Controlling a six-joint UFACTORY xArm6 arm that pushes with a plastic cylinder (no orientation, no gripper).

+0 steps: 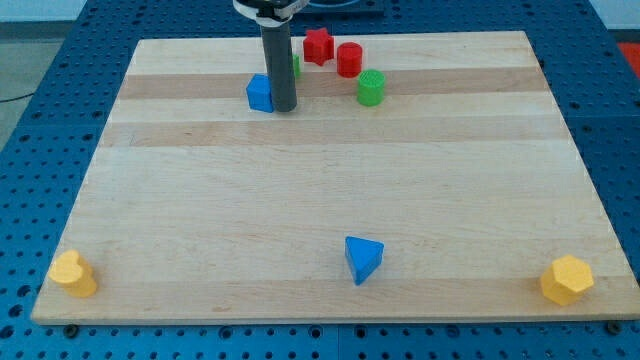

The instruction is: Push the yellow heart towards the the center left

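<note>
Yellow heart [73,273] sits at the board's bottom-left corner, well apart from my tip [285,108], which is a bare rod holding nothing, up near the view's top, touching or just beside a blue block [260,93]. Behind the rod a green block [296,67] is partly hidden; right of it are a red star [318,46], red cylinder [349,59] and a second green block [371,88]. Blue triangle [362,258] lies bottom centre, yellow hexagon [566,279] at the bottom-right corner of the wooden board [330,190].
</note>
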